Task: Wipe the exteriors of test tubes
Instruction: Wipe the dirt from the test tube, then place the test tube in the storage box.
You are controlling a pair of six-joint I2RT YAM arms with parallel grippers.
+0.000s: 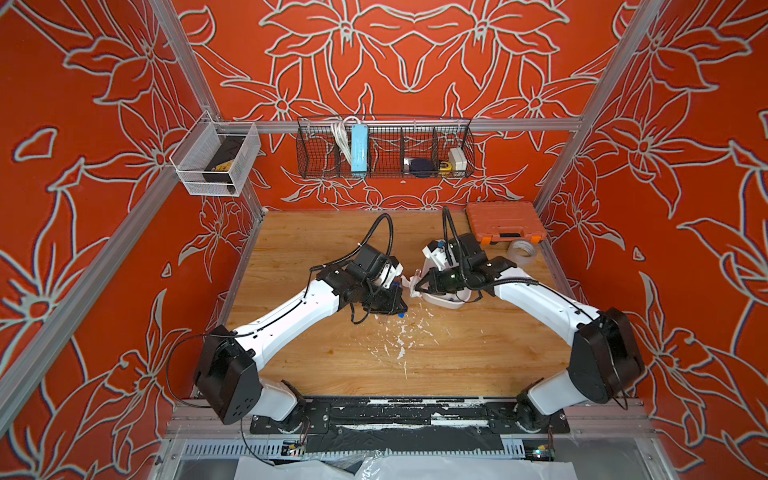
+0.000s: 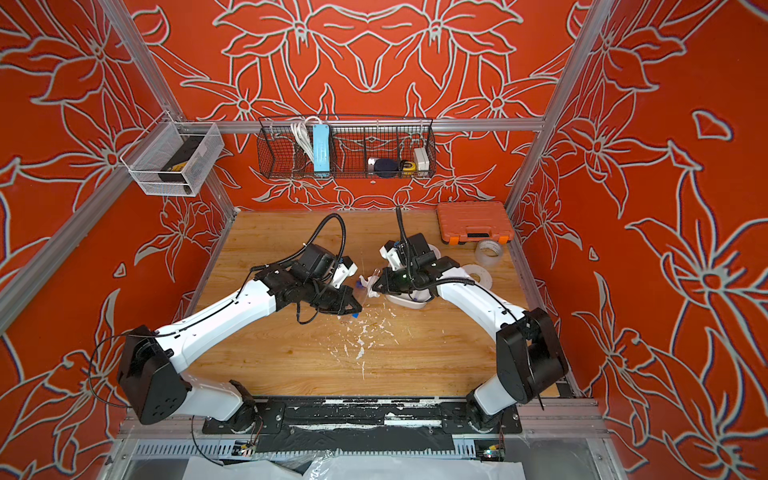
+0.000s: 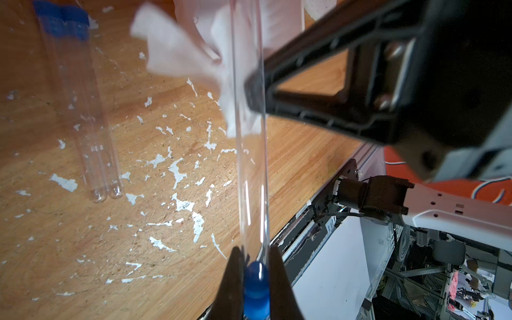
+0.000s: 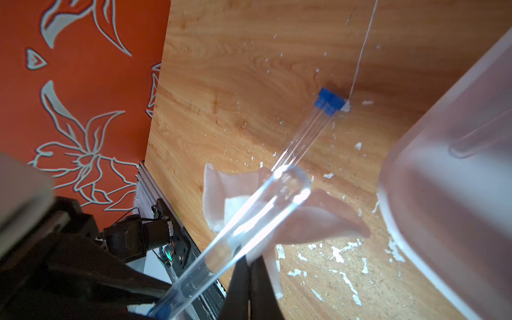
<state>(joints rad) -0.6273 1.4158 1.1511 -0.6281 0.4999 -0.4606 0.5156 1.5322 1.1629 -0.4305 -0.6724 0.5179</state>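
**A capped test tube held between the two arms, with a tissue laid against its side.**

The left fingers (image 3: pixel 234 282) pinch a clear test tube (image 3: pixel 250 166) at its blue-capped end, so the tube juts out from them, lifted off the bench (image 3: pixel 69 249). The right fingers (image 4: pixel 237 293) are pressed together on a fold of white tissue (image 4: pixel 304 219). The tissue lies against the tube's wall toward its rounded end, and its loose corners flare out past the tube. Two more test tubes (image 3: pixel 83 110) lie side by side on the bench, touching each other, with their blue caps at the same end, near the held tube but apart from it. A translucent white tub (image 4: pixel 443 194) sits just beside the right arm, and a tube-like shape shows dimly through its wall. White flecks (image 3: pixel 177 171) dot the worn wood.
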